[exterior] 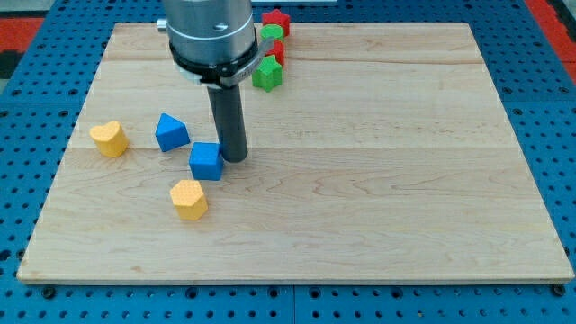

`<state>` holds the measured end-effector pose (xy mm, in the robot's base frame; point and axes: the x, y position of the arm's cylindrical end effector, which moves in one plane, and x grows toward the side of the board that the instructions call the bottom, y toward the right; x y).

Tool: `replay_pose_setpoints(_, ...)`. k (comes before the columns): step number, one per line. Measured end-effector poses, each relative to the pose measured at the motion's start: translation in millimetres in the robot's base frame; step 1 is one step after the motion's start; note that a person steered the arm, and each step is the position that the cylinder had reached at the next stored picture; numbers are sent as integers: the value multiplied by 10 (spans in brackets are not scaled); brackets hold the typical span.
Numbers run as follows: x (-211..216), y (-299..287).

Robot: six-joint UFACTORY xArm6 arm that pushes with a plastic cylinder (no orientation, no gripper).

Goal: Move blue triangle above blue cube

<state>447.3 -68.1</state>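
Note:
The blue triangle (171, 132) lies on the wooden board at the view's left. The blue cube (206, 161) sits just below and to the right of it, a small gap between them. My tip (235, 158) rests on the board right beside the cube's right side, touching or nearly touching it. The rod rises from there to the arm's grey body at the view's top.
A yellow heart block (109, 139) lies left of the triangle. A yellow hexagon block (189, 199) lies below the cube. Green blocks (266, 73) and red blocks (276, 20) cluster at the board's top edge, partly behind the arm. The wooden board (378, 180) sits on a blue pegboard.

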Motion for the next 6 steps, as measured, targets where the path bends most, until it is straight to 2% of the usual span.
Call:
replay_pose_setpoints(1,-454,-10)
replay_pose_setpoints(2,-677,-152)
replay_pose_setpoints(4,-656,-1207)
replay_pose_setpoints(5,-620,-1447)
replay_pose_setpoints(6,-325,-1587)
